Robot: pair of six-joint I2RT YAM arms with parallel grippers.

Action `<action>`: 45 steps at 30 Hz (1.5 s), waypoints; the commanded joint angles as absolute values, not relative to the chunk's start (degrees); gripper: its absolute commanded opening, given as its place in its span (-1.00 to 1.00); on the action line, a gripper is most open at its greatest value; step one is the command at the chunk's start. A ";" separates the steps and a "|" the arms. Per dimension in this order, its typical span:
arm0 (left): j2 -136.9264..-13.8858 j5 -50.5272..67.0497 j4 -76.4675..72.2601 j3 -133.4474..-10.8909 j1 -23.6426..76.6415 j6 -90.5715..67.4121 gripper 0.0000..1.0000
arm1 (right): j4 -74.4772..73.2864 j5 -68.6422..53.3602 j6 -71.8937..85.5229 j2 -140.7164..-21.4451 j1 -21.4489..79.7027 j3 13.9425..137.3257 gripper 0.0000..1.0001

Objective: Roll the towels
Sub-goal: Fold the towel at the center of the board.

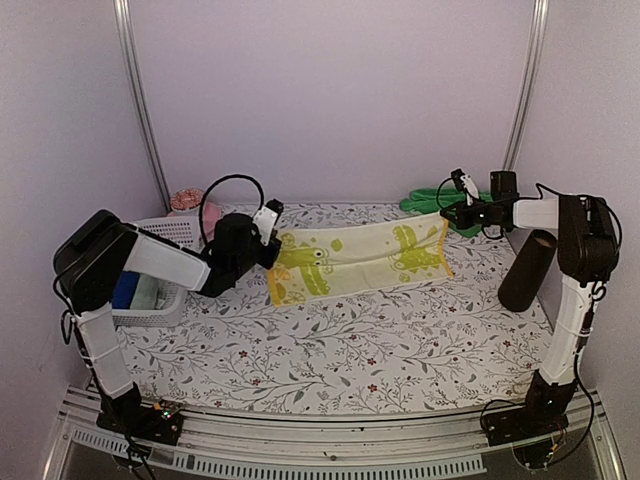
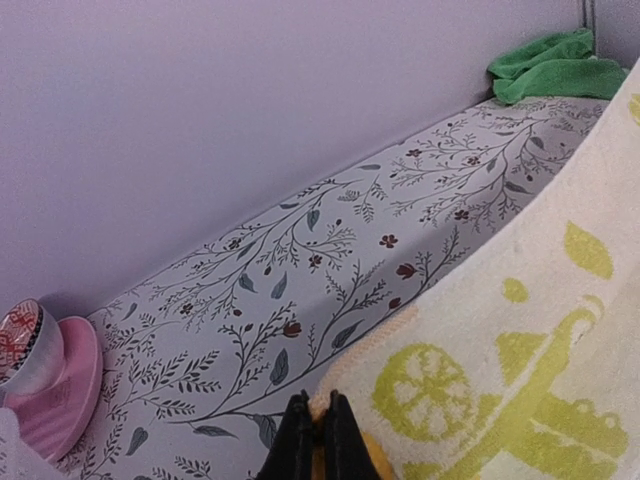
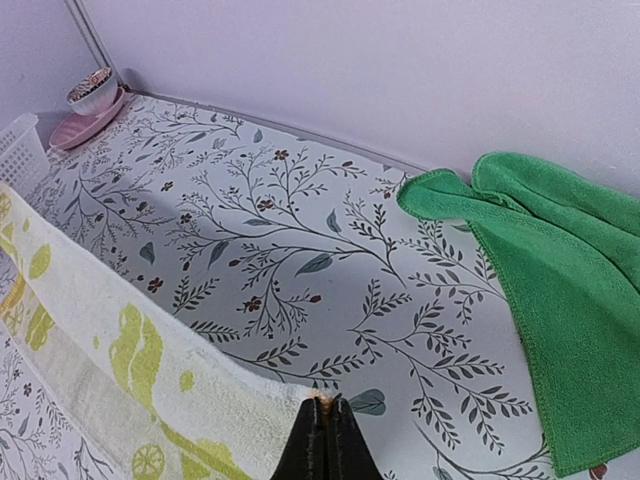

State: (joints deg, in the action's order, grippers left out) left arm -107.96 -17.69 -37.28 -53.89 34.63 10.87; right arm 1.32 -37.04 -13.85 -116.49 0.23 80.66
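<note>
In the overhead view, your left gripper (image 1: 270, 222) is pinched closed on the left end of the yellow-lime cloth towel (image 1: 355, 258), a soft rectangle printed with lime-green figures. Your right gripper (image 1: 452, 212) is pinched closed on the towel's far right corner. The towel stretches between the two, and its near edge appears to lie on the floral-patterned table cover (image 1: 350, 350). Bare cover runs from that edge to the front rail. Just behind the right gripper, the plain bright green cloth towel (image 1: 428, 200) lies crumpled by the back wall. Nearer you than that gripper, a dark cylinder (image 1: 527, 270) leans by the right arm. On the outer side of the left gripper stands the white plastic mesh basket (image 1: 165, 232), with the pink bowl (image 1: 211, 215) behind it.

In the left wrist view, the fingers (image 2: 298, 445) meet on the yellow towel's (image 2: 500, 350) corner, and the cloth sweeps away to the gripper's right. Ahead there is bare cover up to the wall. The green towel (image 2: 555, 65) is far ahead on the right. The pink bowl (image 2: 65, 385) is on the left, holding a small patterned cup (image 2: 25, 345).

In the right wrist view, the fingers (image 3: 340, 445) are closed on the yellow towel's (image 3: 120, 360) corner, and the cloth trails left. The green towel (image 3: 560, 300) lies ahead on the right, apart from it. The basket's edge (image 3: 20, 150) is far to the left.
</note>
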 commanded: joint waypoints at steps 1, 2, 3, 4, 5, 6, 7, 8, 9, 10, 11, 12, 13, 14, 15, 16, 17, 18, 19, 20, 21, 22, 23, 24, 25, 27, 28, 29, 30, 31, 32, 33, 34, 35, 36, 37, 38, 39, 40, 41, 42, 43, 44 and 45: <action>-105.97 -13.44 -38.05 -51.72 35.22 10.52 -1.00 | -2.03 -40.43 -19.31 -112.88 0.18 79.43 -0.97; -105.92 -13.07 -37.75 -51.42 35.50 10.71 -1.00 | -2.57 -40.21 -19.92 -112.79 0.18 79.19 -0.97; -105.91 -12.42 -37.34 -51.22 35.77 10.90 -1.00 | -3.09 -39.98 -20.99 -112.81 0.22 78.93 -0.97; -105.95 -11.94 -36.73 -51.14 35.99 11.01 -1.00 | -3.92 -39.77 -21.60 -112.88 0.18 78.78 -0.97; -106.10 -11.77 -36.01 -51.15 36.37 11.13 -1.00 | -4.83 -39.73 -22.39 -113.12 0.18 78.75 -0.97; -106.27 -11.62 -35.36 -51.15 36.71 11.40 -1.00 | -5.80 -39.73 -23.41 -113.38 0.23 78.75 -0.97; -106.45 -11.72 -34.84 -51.15 37.02 11.50 -0.99 | -6.40 -39.58 -23.98 -113.64 0.18 78.68 -0.97; -106.58 -11.91 -34.44 -51.08 37.41 11.67 -0.99 | -6.96 -39.32 -24.50 -113.91 0.11 78.56 -0.97; -106.75 -12.09 -34.12 -51.07 37.64 11.70 -0.99 | -7.42 -39.03 -24.91 -114.05 0.22 78.37 -0.97; -106.85 -12.18 -33.96 -51.01 37.82 11.73 -0.98 | -7.57 -38.69 -25.47 -114.20 0.18 78.15 -0.97; -106.94 -12.28 -33.88 -50.86 37.96 11.67 -0.98 | -7.68 -38.36 -25.84 -114.29 0.18 77.87 -0.97; -106.96 -12.26 -33.74 -50.76 38.11 11.62 -0.98 | -7.79 -37.98 -26.10 -114.41 0.18 77.70 -0.97; -106.96 -12.34 -33.55 -50.68 38.22 11.66 -0.98 | -8.07 -37.71 -26.43 -114.55 0.18 77.51 -0.97; -106.92 -12.54 -33.29 -50.57 38.41 11.69 -0.96 | -8.13 -37.40 -26.67 -114.60 0.20 77.33 -0.96; -106.88 -12.56 -33.08 -50.27 38.59 11.84 -0.95 | -8.21 -37.28 -26.99 -114.61 0.22 77.16 -0.97; -106.75 -12.57 -32.91 -50.01 38.74 11.85 -0.95 | -8.32 -37.19 -27.54 -114.66 0.19 76.97 -0.97; -106.60 -12.50 -32.86 -49.67 38.83 11.85 -0.95 | -8.54 -37.29 -27.89 -114.69 0.22 76.79 -0.97; -106.42 -12.34 -32.80 -49.33 38.89 11.78 -0.95 | -8.77 -37.35 -28.49 -114.70 0.19 76.63 -0.97; -106.20 -12.23 -32.77 -48.94 38.93 11.55 -0.95 | -8.95 -37.23 -29.14 -114.70 0.13 76.62 -0.96; -105.91 -11.91 -32.73 -48.57 38.93 11.37 -0.95 | -9.04 -37.18 -30.13 -114.70 0.13 76.49 -0.97; -105.65 -11.68 -32.64 -48.19 39.01 11.11 -0.94 | -9.13 -37.13 -30.71 -114.70 0.15 76.44 -0.97; -105.38 -11.22 -32.43 -47.90 39.00 10.89 -0.93 | -9.33 -36.91 -31.52 -114.76 0.19 76.40 -0.97; -105.18 -11.00 -31.94 -47.75 39.06 10.81 -0.92 | -9.65 -36.65 -32.14 -114.86 0.23 76.49 -0.97; -105.06 -10.58 -31.35 -47.77 39.15 10.67 -0.91 | -10.23 -36.51 -32.80 -115.01 0.18 76.73 -0.97; -104.96 -10.41 -30.76 -47.63 39.19 10.68 -0.88 | -10.88 -36.56 -33.35 -115.00 0.18 77.00 -0.96; -104.86 -10.23 -29.58 -47.64 39.37 10.60 -0.86 | -11.76 -36.45 -34.92 -114.89 0.18 77.16 -0.96; -104.85 -10.12 -29.09 -47.66 39.45 10.63 -0.85 | -12.28 -36.13 -35.54 -114.85 0.18 77.28 -0.96; -104.85 -9.99 -28.50 -47.72 39.53 10.61 -0.85 | -12.93 -35.78 -36.29 -114.87 0.18 77.54 -0.96; -104.78 -9.64 -28.03 -47.72 39.53 10.57 -0.82 | -13.67 -35.43 -37.51 -114.83 0.24 77.74 -0.96; -104.62 -9.41 -27.57 -47.72 39.61 10.62 -0.80 | -14.30 -35.04 -38.36 -114.75 0.18 77.73 -0.96; -104.45 -9.02 -27.32 -47.60 39.64 10.61 -0.79 | -14.89 -34.78 -39.52 -114.62 0.18 77.66 -0.96; -104.23 -8.61 -27.15 -47.48 39.70 10.61 -0.76 | -15.46 -34.58 -40.47 -114.42 0.18 77.38 -0.96; -104.00 -8.13 -26.83 -47.39 39.68 10.69 -0.72 | -15.94 -34.50 -42.28 -114.17 0.23 77.04 -0.96; -103.79 -7.87 -26.47 -47.23 39.71 10.78 -0.69 | -16.25 -34.27 -43.44 -114.05 0.25 76.67 -0.96; -103.53 -7.61 -26.19 -47.08 39.72 10.80 -0.67 | -16.49 -34.02 -44.84 -113.88 0.18 76.38 -0.96; -103.35 -7.36 -25.86 -46.92 39.73 10.77 -0.65 | -16.71 -33.87 -46.30 -113.71 0.21 76.14 -0.96; -103.17 -7.15 -25.62 -46.74 39.80 10.74 -0.63 | -16.78 -33.82 -47.10 -113.51 0.18 75.78 -0.96; -103.00 -7.01 -25.41 -46.54 39.76 10.66 -0.60 | -16.81 -33.76 -48.16 -113.22 0.18 75.36 -0.95; -102.86 -6.70 -25.09 -46.38 39.77 10.60 -0.60 | -16.79 -33.99 -48.82 -113.05 0.19 75.02 -0.95; -102.72 -6.42 -24.88 -46.21 39.81 10.51 -0.60 | -16.83 -34.06 -49.86 -112.81 0.21 74.58 -0.95; -102.60 -6.27 -24.63 -46.04 39.81 10.31 -0.60 | -16.86 -34.17 -50.48 -112.54 0.17 74.27 -0.94; -102.43 -5.95 -24.28 -45.98 39.78 10.17 -0.60 | -16.97 -34.22 -51.36 -112.32 0.20 73.86 -0.93; -102.33 -5.68 -23.78 -45.97 39.81 10.05 -0.60 | -17.01 -34.27 -52.68 -112.13 0.22 73.49 -0.92; -102.14 -5.49 -23.38 -46.01 39.89 9.84 -0.60 | -16.89 -34.21 -53.45 -111.88 0.16 73.07 -0.91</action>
State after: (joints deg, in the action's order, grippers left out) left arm -103.74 -7.44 -25.56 -46.76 39.00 10.76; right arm -15.77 -34.24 -47.88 -114.65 0.27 74.72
